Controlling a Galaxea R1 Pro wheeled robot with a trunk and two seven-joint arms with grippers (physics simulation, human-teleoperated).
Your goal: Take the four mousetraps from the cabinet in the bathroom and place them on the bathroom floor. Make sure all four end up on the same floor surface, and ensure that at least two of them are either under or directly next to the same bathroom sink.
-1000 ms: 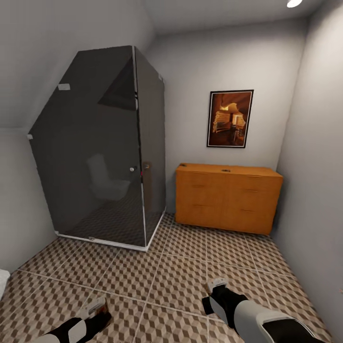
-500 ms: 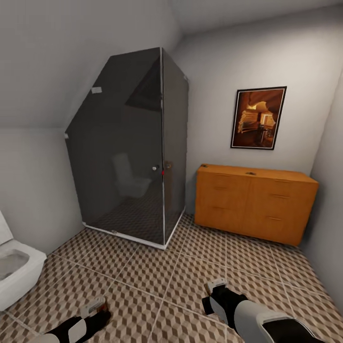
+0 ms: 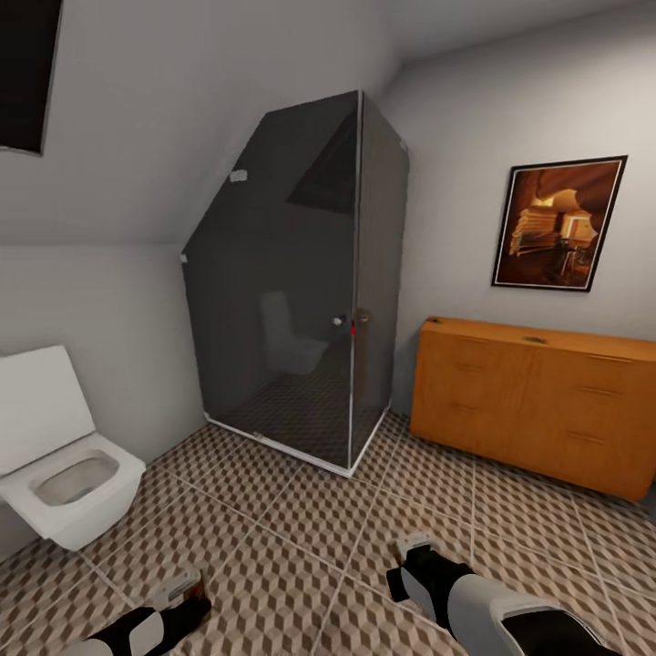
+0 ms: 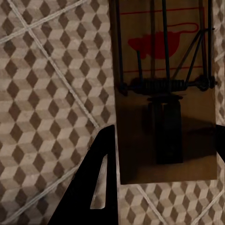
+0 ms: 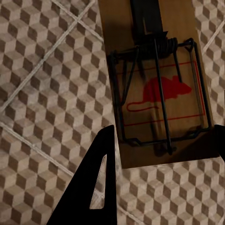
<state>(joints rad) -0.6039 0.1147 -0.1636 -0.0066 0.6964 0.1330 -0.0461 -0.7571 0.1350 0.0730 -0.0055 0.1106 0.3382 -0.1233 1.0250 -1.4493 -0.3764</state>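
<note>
Your left gripper (image 4: 159, 154) is clamped on a mousetrap (image 4: 164, 93): a flat wooden rectangle with a dark wire bar, a coiled spring across its middle and a red mouse printed on the far half. One black finger (image 4: 101, 178) presses the board's edge, with the tiled floor beyond it. Your right gripper (image 5: 161, 154) grasps a second mousetrap (image 5: 157, 89) of the same make, with its red mouse print and wire frame toward the gripper and the spring further out.

In the head view both arms sit low and near you, the left gripper (image 3: 182, 592) at the left edge of the floor and the right gripper (image 3: 415, 556) to the right of it. The bathroom floor (image 3: 301, 510) is laid in large square tiles with a brown, beige and white cube print and thin pale grout. Far right, against the grey wall, stands the cabinet (image 3: 538, 401), a low, wide, orange-brown wooden box with flat drawer fronts and a smooth top; two small dark specks lie on that top, too small to tell what they are. A framed picture (image 3: 558, 223) in warm browns hangs above it. Left of the cabinet rises a smoked-glass shower enclosure (image 3: 301, 292) with a slanted top. At near left is a boxy white toilet (image 3: 59, 465) with its lid raised.
</note>
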